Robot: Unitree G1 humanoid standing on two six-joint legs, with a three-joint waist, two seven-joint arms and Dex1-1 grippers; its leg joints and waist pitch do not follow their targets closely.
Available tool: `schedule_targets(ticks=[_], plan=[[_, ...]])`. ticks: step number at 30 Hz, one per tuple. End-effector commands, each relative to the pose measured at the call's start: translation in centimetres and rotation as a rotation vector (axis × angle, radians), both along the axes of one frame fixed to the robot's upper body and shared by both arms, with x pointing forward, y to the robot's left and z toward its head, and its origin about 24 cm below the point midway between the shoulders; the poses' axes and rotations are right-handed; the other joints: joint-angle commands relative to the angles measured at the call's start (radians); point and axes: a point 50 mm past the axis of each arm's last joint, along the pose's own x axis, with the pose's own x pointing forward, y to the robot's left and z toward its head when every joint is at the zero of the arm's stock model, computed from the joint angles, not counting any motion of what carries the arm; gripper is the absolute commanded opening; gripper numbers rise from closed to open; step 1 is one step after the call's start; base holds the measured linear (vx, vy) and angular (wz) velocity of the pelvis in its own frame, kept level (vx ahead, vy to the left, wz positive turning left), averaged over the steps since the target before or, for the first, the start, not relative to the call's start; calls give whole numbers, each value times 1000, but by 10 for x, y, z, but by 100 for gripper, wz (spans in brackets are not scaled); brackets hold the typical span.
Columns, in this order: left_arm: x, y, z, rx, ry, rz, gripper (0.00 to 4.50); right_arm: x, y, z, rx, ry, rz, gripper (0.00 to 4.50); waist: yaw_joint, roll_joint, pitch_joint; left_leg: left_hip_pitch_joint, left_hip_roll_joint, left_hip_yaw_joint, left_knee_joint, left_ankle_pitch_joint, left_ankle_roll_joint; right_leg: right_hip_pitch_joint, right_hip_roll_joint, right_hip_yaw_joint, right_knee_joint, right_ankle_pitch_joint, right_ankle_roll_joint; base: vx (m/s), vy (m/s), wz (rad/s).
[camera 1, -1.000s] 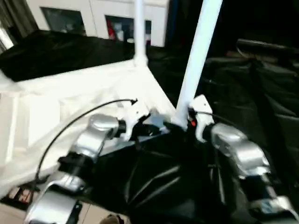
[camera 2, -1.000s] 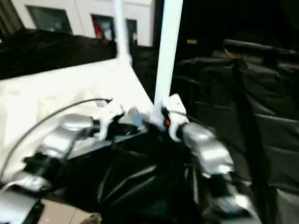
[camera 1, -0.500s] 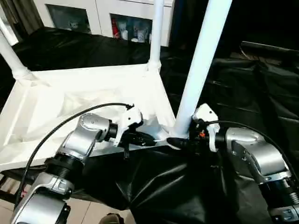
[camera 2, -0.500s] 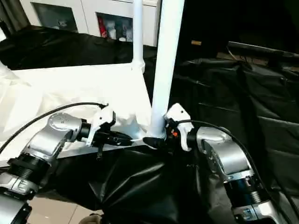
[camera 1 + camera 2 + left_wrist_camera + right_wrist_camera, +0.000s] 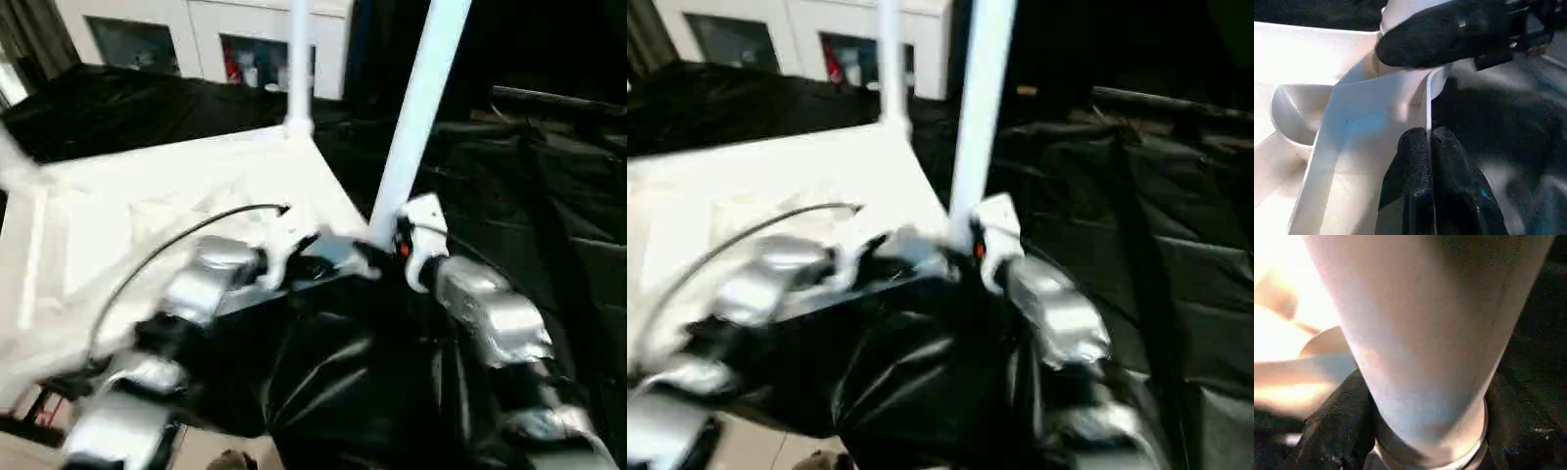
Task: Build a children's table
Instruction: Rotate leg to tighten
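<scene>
A: Where's the table top (image 5: 147, 211)?
B: Upside down on black sheeting (image 5: 549, 196). Left gripper (image 5: 1429, 147) pinches its thin rim beside the near corner leg (image 5: 416, 108); right gripper (image 5: 1449, 29) wraps that leg's base.
A: Handling?
B: Probably light, stiff, slick plastic; grip low.

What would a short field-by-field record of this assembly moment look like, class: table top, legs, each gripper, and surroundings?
table top: white table top lying underside up on black sheeting
near leg: near leg standing upright at the near right corner
far leg: far leg upright at the far corner
left gripper: left gripper pinching the top's thin edge wall
right gripper: right gripper at the near leg's base
background: white cabinets
</scene>
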Motion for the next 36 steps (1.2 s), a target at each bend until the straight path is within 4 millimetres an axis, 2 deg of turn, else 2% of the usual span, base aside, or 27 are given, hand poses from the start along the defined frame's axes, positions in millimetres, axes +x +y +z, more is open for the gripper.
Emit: schedule_targets(ticks=[1,4,6,9,12,14,15,17,18,19,20,22,23,25,29,30,36], plan=[[3,-26,20,-108,-66,-16,0,-4,19,-20,17,98,-12,338,0,-8,-74,8,26,-7,-65,-219,20,49,-46,43,-71,-354,-178,0,0,0],[0,-37,21,-124,-72,-37,0,-2,33,-15,51,85,2,344,1,-6,-77,7,26,-4,-62,-192,38,53,-44,43,-63,-273,-202,0,0,0],[-2,-39,20,-123,-71,-53,0,-1,36,-13,53,73,15,382,2,-7,-79,3,24,-3,-61,-166,56,58,-43,43,-57,-228,-215,0,0,0],[-3,-38,18,-115,-72,-61,0,0,35,-12,49,66,15,386,1,-7,-76,5,25,-3,-62,-187,58,57,-45,42,-63,-274,-210,0,0,0],[-6,-31,16,-106,-71,-93,0,-1,29,-9,28,43,60,428,0,-7,-75,5,26,-4,-64,-207,48,57,-45,42,-66,-317,-193,0,0,0],[-7,-27,15,-101,-67,-114,0,-3,26,-7,21,36,100,430,1,-7,-76,5,27,-4,-64,-204,49,56,-45,43,-65,-303,-194,0,0,0],[-8,-26,15,-100,-65,-128,0,-4,25,-6,17,34,123,444,3,-4,-80,5,27,-6,-63,-191,51,61,-44,42,-62,-272,-200,0,0,0],[-11,-20,14,-98,-58,-165,0,-9,21,-4,-6,25,212,444,4,-5,-82,2,27,-5,-60,-167,64,64,-42,42,-56,-222,-213,0,0,0],[-16,-15,13,-99,-45,-216,0,-16,16,-2,-37,21,315,444,7,6,-82,1,27,-5,-59,-156,74,66,-44,43,-51,-191,-226,0,0,0],[-16,-15,13,-99,-45,-216,0,-16,16,-2,-37,21,315,444,8,2,-82,2,27,-4,-59,-154,78,67,-43,43,-54,-183,-225,0,0,0],[-22,-9,14,-99,-54,-286,0,-27,10,2,-47,12,440,444,9,3,-83,2,28,-3,-58,-159,85,68,-43,43,-53,-173,-234,0,0,0],[-25,-6,14,-93,-48,-323,0,-33,5,5,-34,12,504,444,12,4,-83,2,29,-4,-58,-166,88,69,-45,44,-52,-176,-241,0,0,0],[-27,-3,13,-83,-46,-354,0,-38,-1,8,-25,10,553,444,14,1,-84,5,32,-4,-59,-180,87,68,-45,44,-54,-194,-242,0,0,0],[-30,3,13,-61,-33,-398,0,-43,-9,10,-26,14,607,444,17,4,-81,7,35,-4,-60,-202,82,64,-45,44,-57,-224,-243,0,0,0],[-34,8,13,-45,-23,-448,0,-47,-17,13,-30,14,659,444,22,1,-80,13,36,-5,-62,-249,50,59,-48,44,-64,-325,-224,0,0,0],[-35,10,13,-45,-16,-459,0,-49,-18,14,-30,22,685,444,26,1,-82,16,37,-5,-61,-247,45,57,-49,45,-65,-330,-220,0,0,0],[-37,15,13,-41,3,-490,0,-57,-20,13,-35,58,765,386,35,-2,-88,11,36,-5,-57,-207,49,61,-49,45,-54,-270,-232,0,0,0]])
